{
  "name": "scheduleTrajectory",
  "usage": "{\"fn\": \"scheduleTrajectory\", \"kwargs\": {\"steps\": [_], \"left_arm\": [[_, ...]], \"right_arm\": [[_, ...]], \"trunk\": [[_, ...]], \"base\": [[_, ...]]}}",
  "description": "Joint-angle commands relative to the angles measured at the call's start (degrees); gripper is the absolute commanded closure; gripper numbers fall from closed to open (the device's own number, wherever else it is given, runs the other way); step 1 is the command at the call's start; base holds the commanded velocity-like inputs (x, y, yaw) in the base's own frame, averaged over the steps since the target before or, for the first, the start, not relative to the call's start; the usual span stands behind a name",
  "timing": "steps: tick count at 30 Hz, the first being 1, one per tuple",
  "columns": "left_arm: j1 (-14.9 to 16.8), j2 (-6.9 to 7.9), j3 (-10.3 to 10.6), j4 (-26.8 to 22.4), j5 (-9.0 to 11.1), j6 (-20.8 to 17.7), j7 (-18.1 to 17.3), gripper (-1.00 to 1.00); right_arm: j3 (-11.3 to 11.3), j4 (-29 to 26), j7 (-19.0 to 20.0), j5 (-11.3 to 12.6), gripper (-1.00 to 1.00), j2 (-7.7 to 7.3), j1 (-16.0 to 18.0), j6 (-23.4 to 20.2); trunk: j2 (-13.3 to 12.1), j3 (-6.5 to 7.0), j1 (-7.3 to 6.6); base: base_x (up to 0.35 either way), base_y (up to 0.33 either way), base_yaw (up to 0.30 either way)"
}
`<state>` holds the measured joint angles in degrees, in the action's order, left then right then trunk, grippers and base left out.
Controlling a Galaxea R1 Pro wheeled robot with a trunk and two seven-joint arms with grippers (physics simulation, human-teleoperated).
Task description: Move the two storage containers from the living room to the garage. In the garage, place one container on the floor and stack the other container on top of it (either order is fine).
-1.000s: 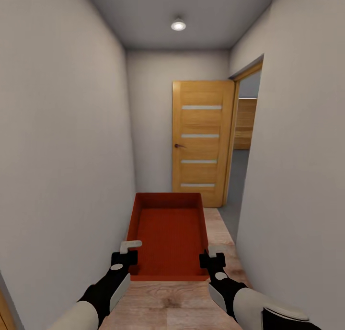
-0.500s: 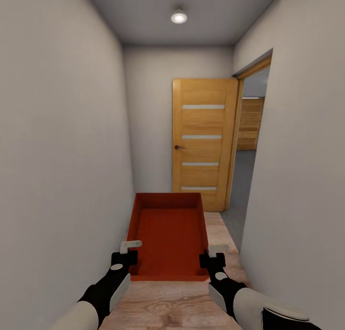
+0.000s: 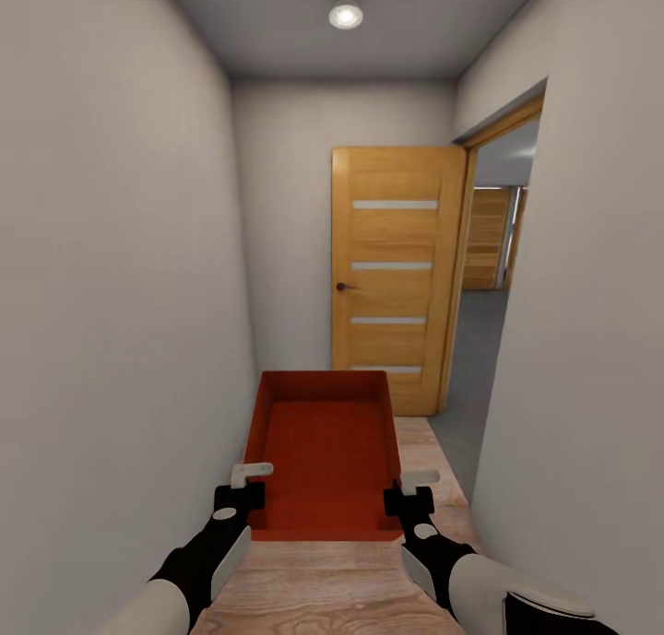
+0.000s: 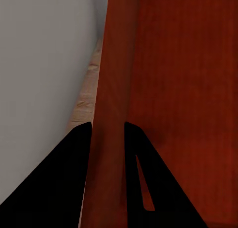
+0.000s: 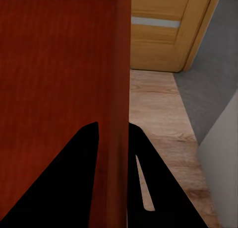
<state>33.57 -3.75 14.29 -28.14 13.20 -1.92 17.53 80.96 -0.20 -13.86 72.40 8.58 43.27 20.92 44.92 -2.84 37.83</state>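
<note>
Corridor: narrow passage with a plain grey wall (image 3: pixel 120 276) close on the left and another close on the right, light wood plank floor (image 3: pixel 323 589) underfoot, ceiling lamp (image 3: pixel 346 14) overhead.
Wooden door (image 3: pixel 395 276): stands swung open at the far end, beside an opening on the right through which a grey floor (image 3: pixel 475 358) and a wooden plank door (image 3: pixel 487 239) show; this looks like the way into the garage.
Storage container (image 3: pixel 321 451): orange-red, open-topped and empty, carried level in front of the robot above the plank floor, its long axis pointing down the corridor.
Left hand (image 3: pixel 242 489): clamped on the container's left wall near the close corner, one finger either side of the wall in the left wrist view (image 4: pixel 108 133).
Right hand (image 3: pixel 408 492): clamped likewise on the right wall (image 5: pixel 114 133).
Step in hand: by my judgement, hauling one container toward the garage; no setting down or stacking has begun.
Next move: probably roll ahead, then turn right through the opening with the grip kept firm.
Edges and room: little slack on either side; the container's left edge runs near the left wall, and the right-hand door frame (image 3: pixel 461 276) and wall corner are the likeliest snags when turning.
</note>
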Motion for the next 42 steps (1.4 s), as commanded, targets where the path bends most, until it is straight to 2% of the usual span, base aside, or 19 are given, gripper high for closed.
{"fn": "scheduleTrajectory", "kwargs": {"steps": [1, 42], "left_arm": [[0.0, 0.49, -1.8, 0.0, 0.9, -0.3, 0.8, 1.0], [0.0, 0.51, -1.8, 0.0, 0.9, -0.3, 0.8, 1.0]], "right_arm": [[-0.7, -0.1, -0.2, -0.2, 1.0, -0.05, 0.1, 0.9], [-0.7, -0.1, -0.2, -0.2, 1.0, -0.05, 0.1, 0.8]], "trunk": [[0.1, -0.1, 0.05], [0.1, -0.1, 0.05]], "base": [[0.311, 0.0, 0.0], [0.311, 0.0, 0.0]]}}
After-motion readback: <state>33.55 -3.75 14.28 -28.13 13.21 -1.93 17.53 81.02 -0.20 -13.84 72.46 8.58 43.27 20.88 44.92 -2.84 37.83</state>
